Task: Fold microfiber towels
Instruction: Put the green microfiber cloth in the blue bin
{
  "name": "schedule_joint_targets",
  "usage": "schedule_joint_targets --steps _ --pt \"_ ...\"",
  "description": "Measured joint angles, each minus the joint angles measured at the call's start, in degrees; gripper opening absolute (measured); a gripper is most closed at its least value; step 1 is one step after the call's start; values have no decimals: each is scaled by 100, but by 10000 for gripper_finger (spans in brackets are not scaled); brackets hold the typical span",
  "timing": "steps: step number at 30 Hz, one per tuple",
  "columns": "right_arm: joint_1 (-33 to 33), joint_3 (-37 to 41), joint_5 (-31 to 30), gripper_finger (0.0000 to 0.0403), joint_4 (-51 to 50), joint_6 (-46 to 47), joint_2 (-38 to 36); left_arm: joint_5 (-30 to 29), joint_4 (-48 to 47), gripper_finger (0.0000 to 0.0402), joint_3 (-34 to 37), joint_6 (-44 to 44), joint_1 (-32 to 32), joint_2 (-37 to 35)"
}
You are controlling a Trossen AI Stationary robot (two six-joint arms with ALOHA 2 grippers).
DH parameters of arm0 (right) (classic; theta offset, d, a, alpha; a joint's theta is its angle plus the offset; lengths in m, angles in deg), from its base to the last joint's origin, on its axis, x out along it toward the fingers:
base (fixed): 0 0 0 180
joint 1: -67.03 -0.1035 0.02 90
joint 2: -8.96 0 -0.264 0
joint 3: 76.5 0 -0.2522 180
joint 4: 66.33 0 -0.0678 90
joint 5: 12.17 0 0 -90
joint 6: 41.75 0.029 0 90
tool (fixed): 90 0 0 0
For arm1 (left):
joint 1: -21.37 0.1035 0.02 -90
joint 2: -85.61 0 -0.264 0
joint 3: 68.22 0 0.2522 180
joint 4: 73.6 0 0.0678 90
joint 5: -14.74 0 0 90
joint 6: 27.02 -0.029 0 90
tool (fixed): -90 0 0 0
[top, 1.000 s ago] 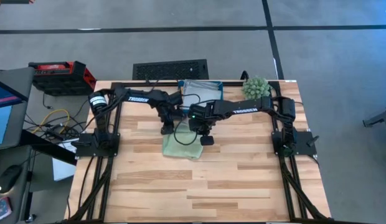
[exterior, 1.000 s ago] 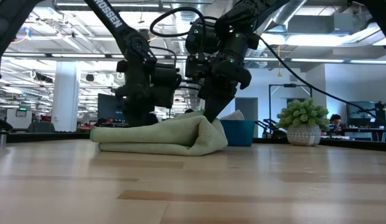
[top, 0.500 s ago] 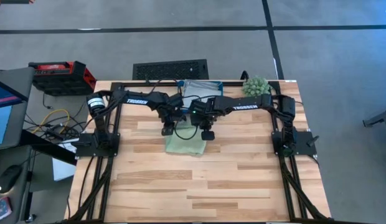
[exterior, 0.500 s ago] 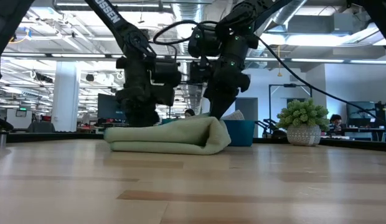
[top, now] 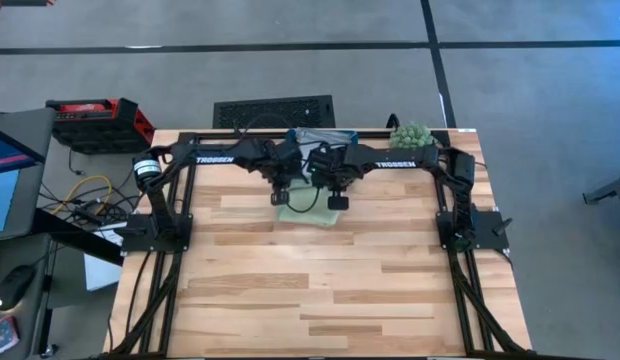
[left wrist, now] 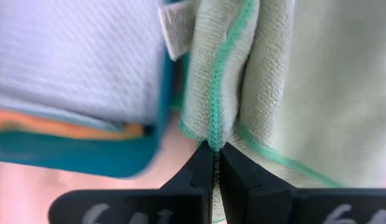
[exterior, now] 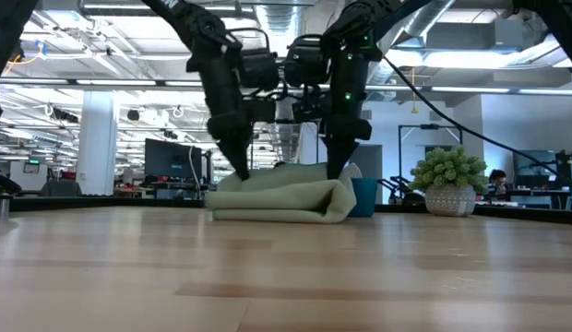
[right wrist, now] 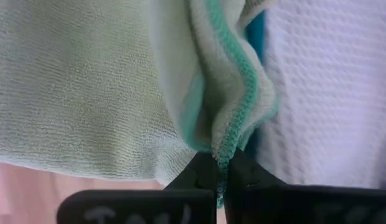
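A light green microfiber towel (top: pixel 308 210) lies folded in a thick bundle (exterior: pixel 281 197) on the table, just in front of the teal tray (top: pixel 342 136). My left gripper (top: pixel 281 198) is shut on its left end and my right gripper (top: pixel 337 201) on its right end, both pointing steeply down. The tray (left wrist: pixel 87 158) holds a pale grey-blue towel (left wrist: pixel 75 56) on top of an orange one (left wrist: pixel 62 127). My left gripper pinches the towel's stitched hem (left wrist: pixel 213 134) between its two fingers, from above; at least two layers meet there. That end (exterior: pixel 238 177) is drawn up while the bundle's underside stays on the table. My right gripper pinches a bunched, teal-stitched hem (right wrist: pixel 229 140) between its two fingers, from above, several layers together. The right end (exterior: pixel 339 181) is pulled up into a peak, and the towel sags slack between the two holds.
A spiky green ball-shaped plant (top: pixel 411 137) stands at the far right corner, beside the tray. The near half of the wooden table (top: pixel 320 300) is bare wood. A black frame rail (top: pixel 240 133) runs along the far edge.
Both grippers have gone toward the table's far edge and risen a little. The left one has taken hold of the towel's left end. The towel has slid toward the tray and bunched narrower, its two held ends drawn up.
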Motion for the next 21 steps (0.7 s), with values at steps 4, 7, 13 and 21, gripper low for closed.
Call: schedule_joint_targets --steps 4,7,13,21 --pt "71 -73 -287 18 -208 1 -42 -358 -87 0 -379 -55 -28 -2" --pt "145 -82 -572 14 -215 3 -152 -620 -90 0 -582 -130 -20 -4" --pt "445 -80 -1039 18 -205 -3 -560 -1224 -54 0 -844 -118 92 -13" --pt "1061 -80 -1160 15 143 -153 -647 -1752 535 0 -931 71 384 -13"
